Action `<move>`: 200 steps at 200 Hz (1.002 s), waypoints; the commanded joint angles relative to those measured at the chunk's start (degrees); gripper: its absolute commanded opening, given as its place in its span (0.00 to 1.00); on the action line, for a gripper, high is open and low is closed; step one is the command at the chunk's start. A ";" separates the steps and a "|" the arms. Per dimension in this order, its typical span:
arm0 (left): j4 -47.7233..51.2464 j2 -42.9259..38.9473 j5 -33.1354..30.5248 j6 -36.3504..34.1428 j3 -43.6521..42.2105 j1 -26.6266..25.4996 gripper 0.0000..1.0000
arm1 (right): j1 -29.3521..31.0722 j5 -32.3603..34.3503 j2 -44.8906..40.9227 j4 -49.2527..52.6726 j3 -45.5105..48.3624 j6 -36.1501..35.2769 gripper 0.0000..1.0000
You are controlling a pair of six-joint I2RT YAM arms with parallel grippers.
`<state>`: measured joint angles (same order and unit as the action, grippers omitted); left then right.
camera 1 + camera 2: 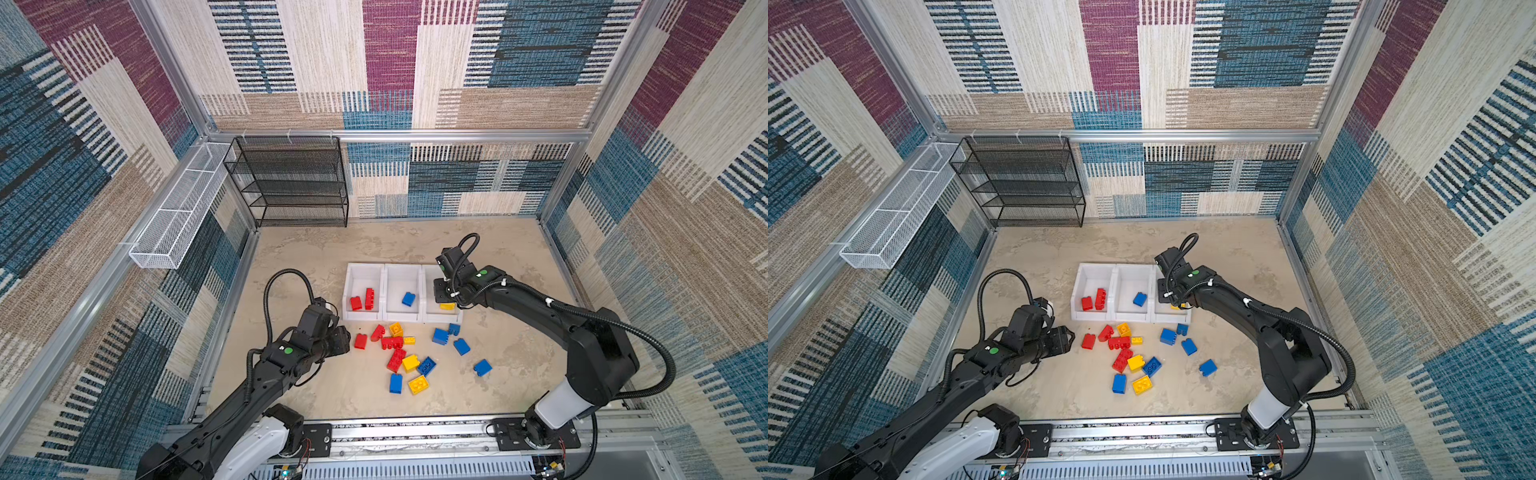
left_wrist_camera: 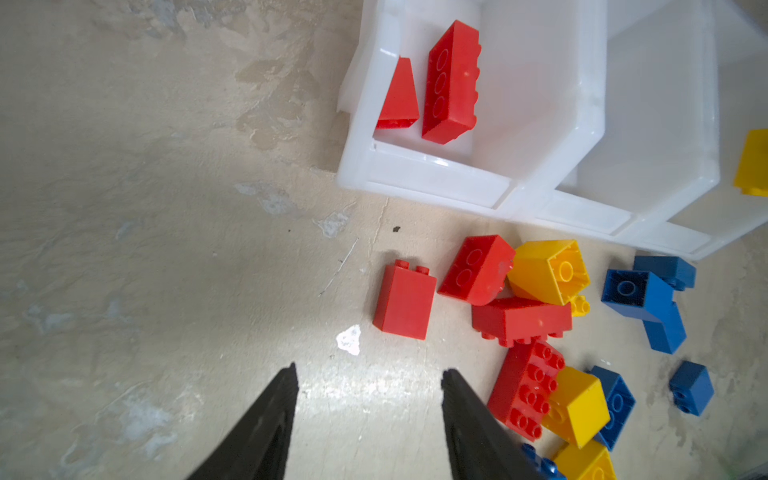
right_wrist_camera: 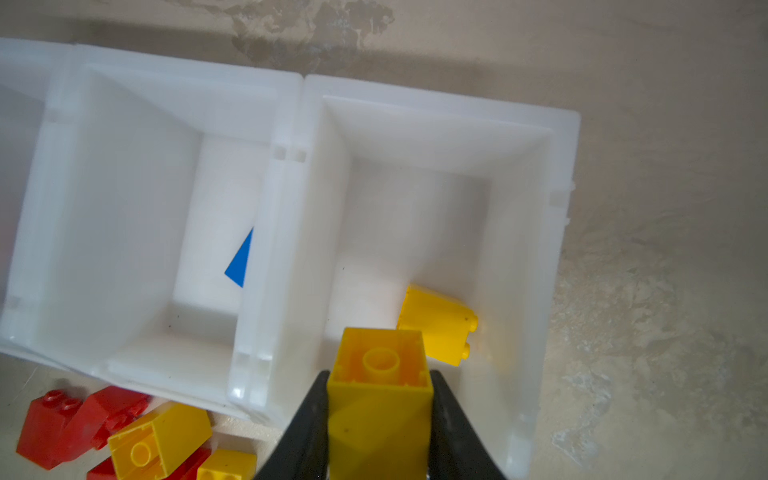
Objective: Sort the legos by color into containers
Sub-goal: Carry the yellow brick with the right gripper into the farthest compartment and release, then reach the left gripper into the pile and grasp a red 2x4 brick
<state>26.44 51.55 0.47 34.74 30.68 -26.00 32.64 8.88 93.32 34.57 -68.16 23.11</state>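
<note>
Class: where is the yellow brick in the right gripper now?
Right wrist view: the yellow brick is clamped in the right gripper over the row's right-end bin, near another yellow brick lying inside.

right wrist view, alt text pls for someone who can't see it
The right gripper grips a yellow brick above a white bin where another yellow brick lies. The neighbouring bin shows a sliver of a blue brick; red and yellow loose bricks lie on the table outside.

3 white bins [image 1: 403,317] with 2 red, 1 blue, 1 yellow legos [image 1: 369,298]; loose legos [image 1: 397,359] beside.
</note>
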 commanded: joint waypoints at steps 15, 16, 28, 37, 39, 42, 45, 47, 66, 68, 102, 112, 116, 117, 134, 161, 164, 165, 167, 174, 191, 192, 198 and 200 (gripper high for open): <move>0.39 -0.84 1.16 1.76 -0.84 -0.65 0.59 | -0.30 -2.87 2.87 -4.92 -1.39 -0.24 0.33; 0.38 -0.92 1.18 1.79 -0.82 -0.69 0.59 | -0.30 -2.98 2.94 -4.98 -1.46 -0.25 0.33; 0.36 -0.97 1.29 2.07 -1.03 -1.06 0.59 | -0.30 -3.66 3.60 -5.53 -1.54 0.04 0.34; 0.37 -0.86 1.29 2.28 -1.14 -1.39 0.59 | -0.30 -4.08 3.89 -5.95 -1.54 0.14 0.37; 0.37 -0.84 1.29 2.35 -1.23 -1.46 0.59 | -0.30 -4.12 3.95 -5.99 -1.54 0.17 0.38; 0.37 -0.88 1.29 2.45 -1.29 -1.58 0.59 | -0.30 -4.18 3.97 -6.00 -1.58 0.24 0.40; 0.37 -0.80 1.24 2.51 -1.29 -1.72 0.59 | -0.30 -4.21 3.98 -6.08 -1.57 0.27 0.42; 0.37 -0.78 1.28 2.57 -1.31 -1.80 0.59 | -0.30 -4.26 4.02 -6.08 -1.56 0.27 0.43; 0.39 -0.55 1.12 2.75 -1.24 -2.60 0.59 | -0.28 -4.05 3.85 -5.83 -1.58 0.40 0.50; 0.38 -0.46 1.11 2.78 -1.26 -2.71 0.59 | -0.29 -4.03 3.81 -5.76 -1.57 0.37 0.51; 0.35 0.15 0.67 2.96 -0.89 -4.09 0.59 | -0.30 -3.90 2.18 -5.48 -0.97 0.84 0.54; 0.28 0.45 0.52 2.96 -0.71 -4.49 0.59 | -0.30 -3.91 1.63 -5.39 -0.63 0.97 0.54; 0.28 0.59 0.50 2.88 -0.63 -4.65 0.59 | -0.26 -3.90 1.48 -5.39 -0.53 1.09 0.54; 0.28 0.58 0.50 2.88 -0.62 -4.66 0.59 | -0.28 -3.89 1.46 -5.39 -0.51 1.12 0.54; 0.20 1.37 0.41 2.72 -0.20 -5.54 0.59 | -0.30 -3.97 0.58 -5.28 -0.05 1.54 0.55; -0.79 2.67 0.26 2.56 0.30 -7.50 0.59 | -0.31 -4.65 -0.45 -5.05 0.64 2.12 0.55; -1.02 2.91 0.31 2.51 0.33 -7.72 0.59 | -0.30 -4.65 -0.49 -4.97 0.70 2.19 0.55; -1.11 2.93 0.32 2.47 0.34 -7.78 0.59 | -0.30 -4.66 -0.50 -4.96 0.73 2.19 0.55; -1.34 3.18 0.36 2.49 0.35 -7.87 0.59 | -0.30 -4.66 -0.57 -4.88 0.74 2.20 0.55; -1.91 3.85 0.56 2.32 0.56 -8.26 0.59 | -0.31 -4.67 -0.96 -4.73 0.95 2.35 0.55; -2.66 6.32 1.13 1.28 1.76 -9.33 0.59 | -0.30 -4.67 -2.20 -4.68 1.89 2.71 0.55; -2.68 6.52 1.12 1.24 1.89 -9.42 0.59 | -0.30 -4.67 -2.27 -4.68 1.98 2.72 0.55; -2.66 7.52 1.28 0.72 2.62 -9.82 0.59 | -0.30 -4.67 -2.83 -4.68 2.31 2.81 0.55; -2.69 7.82 1.35 0.53 2.83 -9.96 0.59 | -0.30 -4.67 -2.91 -4.68 2.50 2.88 0.55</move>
<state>25.89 56.82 1.67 36.42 31.53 -34.87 32.27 4.49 92.07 30.15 -66.67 24.73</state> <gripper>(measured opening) 0.596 0.549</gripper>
